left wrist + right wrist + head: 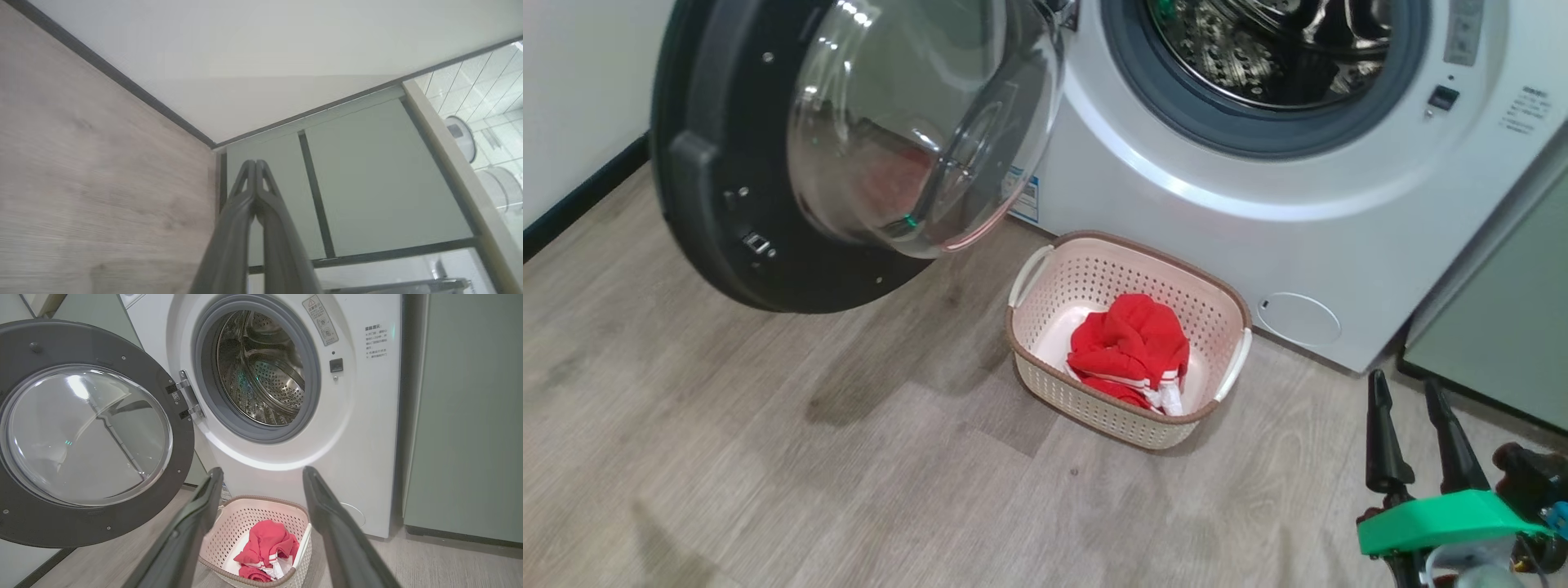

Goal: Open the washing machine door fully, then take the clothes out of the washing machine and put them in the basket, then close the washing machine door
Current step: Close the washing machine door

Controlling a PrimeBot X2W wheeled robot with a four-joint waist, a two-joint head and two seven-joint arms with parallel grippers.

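Observation:
The white washing machine (1258,220) (359,428) stands with its black-rimmed glass door (849,155) (90,433) swung wide to the left. Its steel drum (261,371) looks bare. On the floor before it sits the cream basket (1045,384) (245,510), and the red clothes (1131,347) (267,547) lie inside it. My right gripper (1409,392) (263,473) hangs open and holds nothing, low at the right, back from the basket. My left gripper (255,163) is shut on nothing, pointing at a floor corner by pale green cabinets.
A pale green cabinet (1503,327) (466,416) stands right of the washer. A white wall with dark skirting (580,196) runs along the left, behind the open door. Wood-look floor (809,457) stretches in front.

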